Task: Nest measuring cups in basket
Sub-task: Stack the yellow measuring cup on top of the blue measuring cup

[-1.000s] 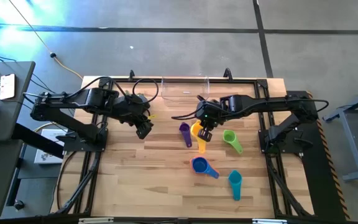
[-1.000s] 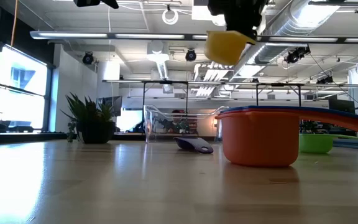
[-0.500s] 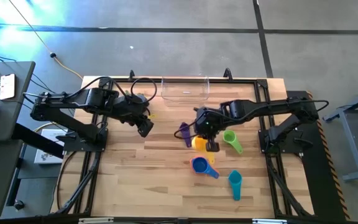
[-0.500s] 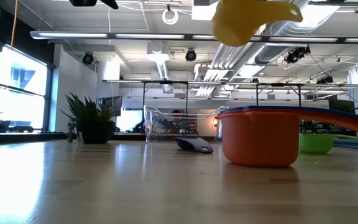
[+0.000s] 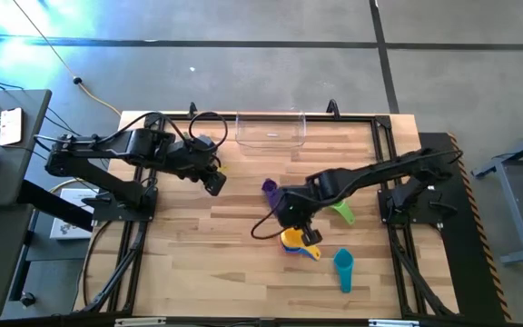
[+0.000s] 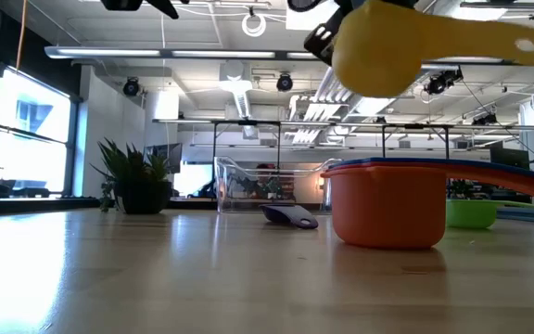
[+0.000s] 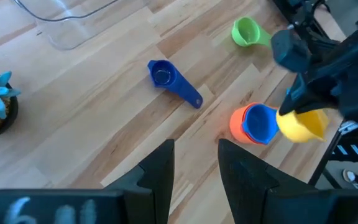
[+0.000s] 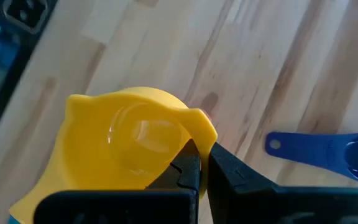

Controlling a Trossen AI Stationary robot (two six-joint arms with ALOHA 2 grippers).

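My right gripper (image 5: 300,218) is shut on the yellow measuring cup (image 6: 387,57), which hangs in the air just above an orange cup with a blue cup nested in it (image 6: 387,209). That stack (image 7: 253,122) stands on its base on the wood. The purple cup (image 5: 269,187), the green cup (image 5: 341,212) and the teal cup (image 5: 344,268) lie singly around it. The clear basket (image 5: 271,130) stands at the far edge. My left gripper (image 7: 194,177) hovers open over the table's left half, touching nothing. My right gripper pinches the yellow cup's wall at the rim (image 8: 199,132), one finger inside the bowl and one outside. The fingers slant down from above. The cup is lifted clear, mouth about upward, and its handle (image 6: 513,42) sticks out free on the side away from the fingers.
A small potted plant (image 6: 137,181) stands at the far left, near the basket. Bare wood lies along the near edge and across the table's left half (image 5: 198,263).
My right gripper has carried the yellow cup toward the near edge and a little down, rolling as it went. The cup now hangs over the orange-and-blue stack, with its handle swung out to the side.
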